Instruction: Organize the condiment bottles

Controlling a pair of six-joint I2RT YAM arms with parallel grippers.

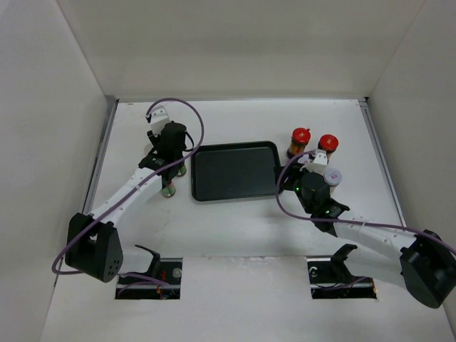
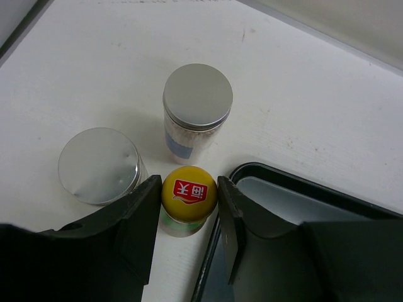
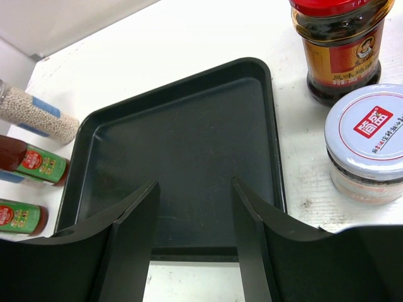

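White table (image 1: 235, 235) boxed in by plain white walls (image 1: 235, 43).

We show our left arm (image 1: 125, 194) and right arm (image 1: 370, 235): white links, black joints and bases, a looped purple cable (image 1: 201, 128) on each, matte black fingers (image 2: 141, 220)

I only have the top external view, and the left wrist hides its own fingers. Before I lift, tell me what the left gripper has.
Observer: The left gripper is closed on the cap of a yellow-capped bottle, which stands upright beside the tray.
Operator: Give me its neighbours.
Observer: Two grey-topped cylinders stand upright just beyond it, neither of them between the fingers.
Operator: Now report the right gripper.
Observer: The right gripper is open with nothing between its fingers, and it hovers over the tray's edge.
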